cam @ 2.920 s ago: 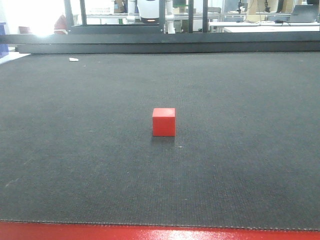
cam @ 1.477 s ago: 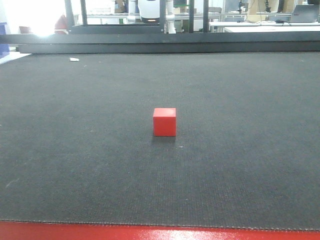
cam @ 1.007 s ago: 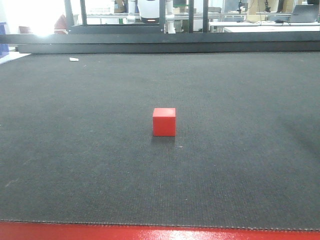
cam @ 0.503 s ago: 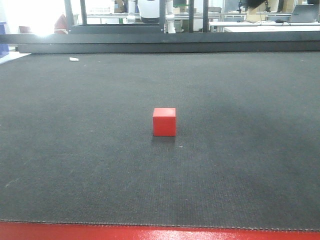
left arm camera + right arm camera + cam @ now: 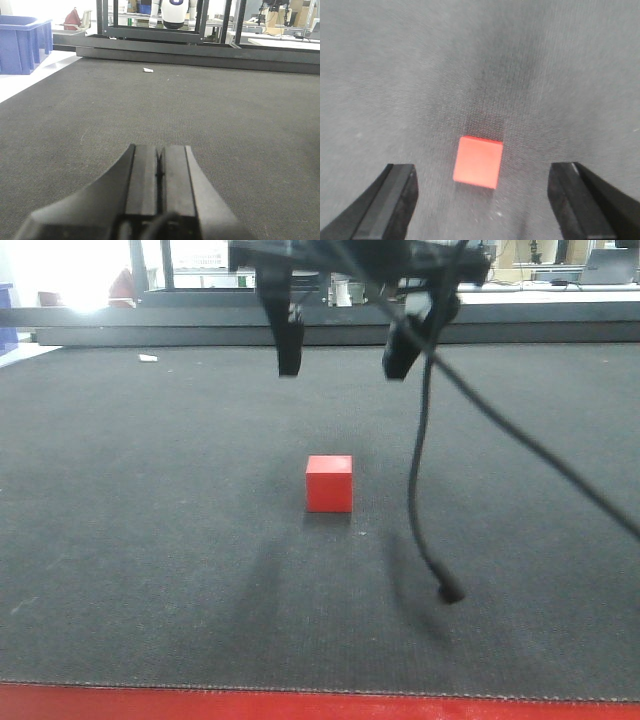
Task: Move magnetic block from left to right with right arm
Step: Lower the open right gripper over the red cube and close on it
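Black and spread wide, the right gripper hangs over the mat, its jaws set further apart than the block is wide. In the front view its fingers point straight down, their tips well above the block and clear of it. In the right wrist view the block shows roughly midway between the two jaws and touches neither. A thin black cable droops from the gripper, curves down to the right of the block and ends in a small plug low over the mat; I cannot tell whether the plug touches it.

The block, a plain red cube, rests flat on the mat near the middle of the front view, below the gap between the jaws. Soft shadows of the fingers fall on the mat in front of it.

The left gripper is held well above the mat, well apart from the block, jaws pressed together with only a thin seam between them.

The mat is dark grey and finely woven, with a red strip along its near edge. A small white scrap lies near its far left corner, just before a black rail. A blue bin stands off the mat on the left
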You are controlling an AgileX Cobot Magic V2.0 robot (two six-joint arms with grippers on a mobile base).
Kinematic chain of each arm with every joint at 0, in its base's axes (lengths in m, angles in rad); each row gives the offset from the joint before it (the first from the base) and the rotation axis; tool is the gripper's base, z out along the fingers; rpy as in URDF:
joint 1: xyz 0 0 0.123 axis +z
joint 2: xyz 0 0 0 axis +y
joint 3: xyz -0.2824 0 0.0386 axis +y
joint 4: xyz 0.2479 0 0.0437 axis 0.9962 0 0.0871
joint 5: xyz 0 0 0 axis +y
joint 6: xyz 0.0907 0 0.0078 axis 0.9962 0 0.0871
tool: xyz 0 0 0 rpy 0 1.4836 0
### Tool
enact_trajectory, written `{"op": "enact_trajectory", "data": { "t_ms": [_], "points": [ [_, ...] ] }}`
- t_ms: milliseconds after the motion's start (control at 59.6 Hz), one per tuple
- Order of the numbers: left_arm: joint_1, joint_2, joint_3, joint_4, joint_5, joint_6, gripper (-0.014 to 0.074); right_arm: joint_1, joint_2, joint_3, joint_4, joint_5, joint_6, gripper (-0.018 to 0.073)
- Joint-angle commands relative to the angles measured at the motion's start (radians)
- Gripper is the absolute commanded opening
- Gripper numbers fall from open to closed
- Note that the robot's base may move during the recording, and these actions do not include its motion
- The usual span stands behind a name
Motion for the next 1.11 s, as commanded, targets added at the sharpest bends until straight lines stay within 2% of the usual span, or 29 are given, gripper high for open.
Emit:
{"op": "enact_trajectory", "data": {
  "t_ms": [0, 520, 654, 755, 805, 856, 957, 1091],
  "points": [
    [-0.003, -0.014, 0.010, 0.000, -0.091, -0.007, -0.0116, 0.005, -0.023, -0.039, -0.030, -0.020, 0.028, 0.0624],
    [-0.003, -0.014, 0.010, 0.000, -0.091, -0.007, -0.0116, 0.017, 0.126, -0.039, -0.028, -0.057, 0.028, 0.0620],
    [-0.003, -0.014, 0.010, 0.000, -0.091, -0.007, -0.0116, 0.017, 0.137, -0.039, -0.027, -0.076, 0.028, 0.0501],
    [-0.003, -0.014, 0.010, 0.000, -0.091, -0.007, -0.0116, 0.017, 0.138, -0.039, -0.027, -0.075, 0.028, 0.0302],
    [-0.003, -0.014, 0.010, 0.000, -0.091, -0.007, -0.0116, 0.015, 0.136, -0.040, -0.028, -0.075, 0.028, 0.0232],
    [-0.003, -0.014, 0.010, 0.000, -0.091, -0.007, -0.0116, 0.012, 0.132, -0.042, -0.028, -0.074, 0.028, 0.0202],
    [-0.003, -0.014, 0.010, 0.000, -0.091, -0.007, -0.0116, 0.003, 0.111, -0.045, -0.028, -0.075, 0.022, 0.0197],
    [-0.003, -0.014, 0.010, 0.000, -0.091, -0.007, -0.0116, -0.030, 0.053, -0.045, -0.026, -0.075, -0.038, 0.0197]
  ]
}}
